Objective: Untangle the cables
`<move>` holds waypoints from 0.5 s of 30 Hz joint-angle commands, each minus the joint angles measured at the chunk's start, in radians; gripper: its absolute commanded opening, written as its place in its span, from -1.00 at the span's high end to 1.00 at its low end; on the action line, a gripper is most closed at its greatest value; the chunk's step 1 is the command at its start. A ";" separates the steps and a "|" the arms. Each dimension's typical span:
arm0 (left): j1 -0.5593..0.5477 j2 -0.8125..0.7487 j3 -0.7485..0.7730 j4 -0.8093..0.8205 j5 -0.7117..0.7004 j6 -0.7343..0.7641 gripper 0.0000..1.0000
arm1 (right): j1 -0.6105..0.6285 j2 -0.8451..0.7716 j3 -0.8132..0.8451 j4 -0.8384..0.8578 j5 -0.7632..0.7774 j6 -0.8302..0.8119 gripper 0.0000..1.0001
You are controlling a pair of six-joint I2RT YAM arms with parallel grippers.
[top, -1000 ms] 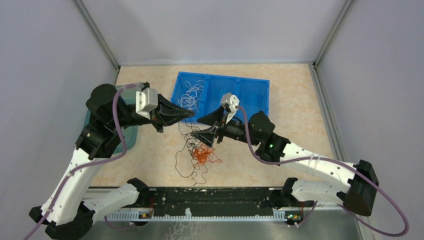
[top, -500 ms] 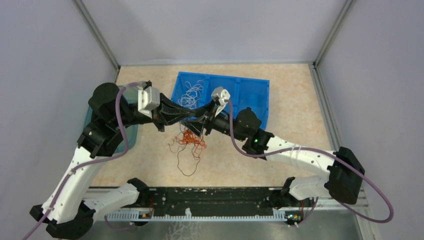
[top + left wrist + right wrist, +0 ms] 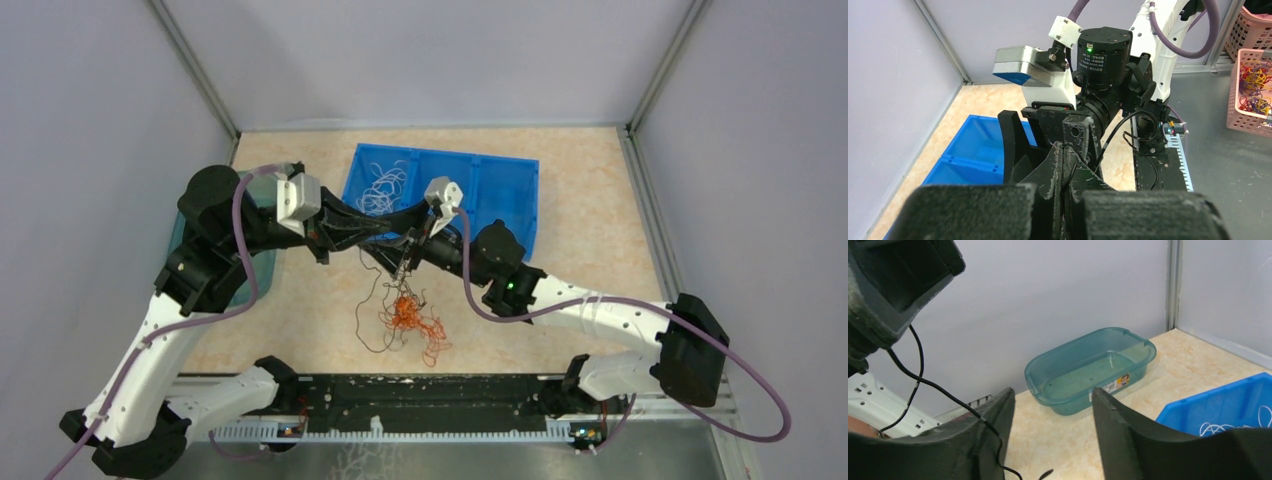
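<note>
A hanging tangle of red-orange and black cables (image 3: 405, 312) dangles low over the table centre. My left gripper (image 3: 388, 228) is shut, and in the left wrist view (image 3: 1064, 150) a thin black cable (image 3: 1071, 171) is pinched between its jaws. My right gripper (image 3: 385, 245) sits right against it, open. In the right wrist view (image 3: 1053, 392) a thin black cable lies between its fingers and drapes over the left finger. White cables (image 3: 380, 185) lie in the blue bin (image 3: 500, 195).
A teal tub (image 3: 255, 275) sits at the left, partly under my left arm, and shows in the right wrist view (image 3: 1088, 370). The black rail (image 3: 430, 390) runs along the near edge. Grey walls close in three sides. Pink baskets (image 3: 1253, 95) stand off the table.
The right gripper swung left to meet the left gripper and narrowed. The tangle lifted half a second ago and has dropped back down and slightly right. The left gripper stayed shut.
</note>
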 commanded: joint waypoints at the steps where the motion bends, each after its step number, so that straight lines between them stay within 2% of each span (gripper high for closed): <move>1: -0.002 0.007 0.029 0.007 0.008 -0.006 1.00 | 0.006 -0.024 -0.009 0.058 0.058 -0.011 -0.06; 10: -0.003 0.055 0.154 0.007 0.033 -0.017 1.00 | 0.005 0.018 -0.229 0.200 0.119 0.072 0.14; 15: -0.002 0.082 0.233 0.007 0.034 -0.016 1.00 | 0.006 0.068 -0.299 0.274 0.129 0.120 0.24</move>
